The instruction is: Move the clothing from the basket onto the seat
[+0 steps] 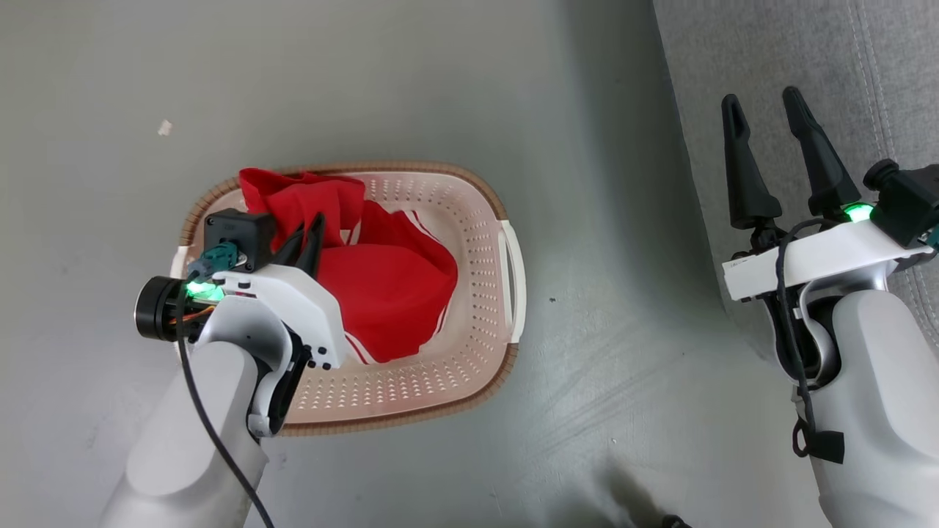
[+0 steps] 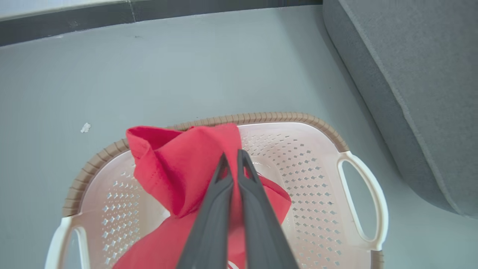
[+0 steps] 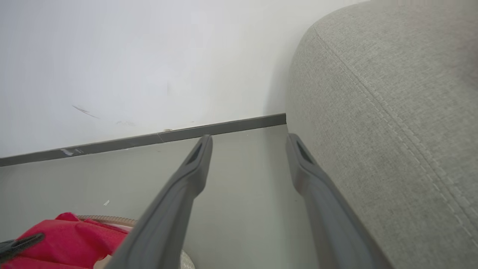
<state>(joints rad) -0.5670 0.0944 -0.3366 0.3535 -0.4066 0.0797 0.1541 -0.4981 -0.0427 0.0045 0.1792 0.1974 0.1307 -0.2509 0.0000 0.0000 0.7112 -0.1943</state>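
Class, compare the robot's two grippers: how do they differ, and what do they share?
The left gripper is shut on the clothing; the right gripper is open, holding nothing. The left gripper is above the basket; the right gripper is beside the seat. Both have two long dark fingers.

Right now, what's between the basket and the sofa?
Only bare grey floor lies between the basket and the sofa, as the head view and left wrist view show.
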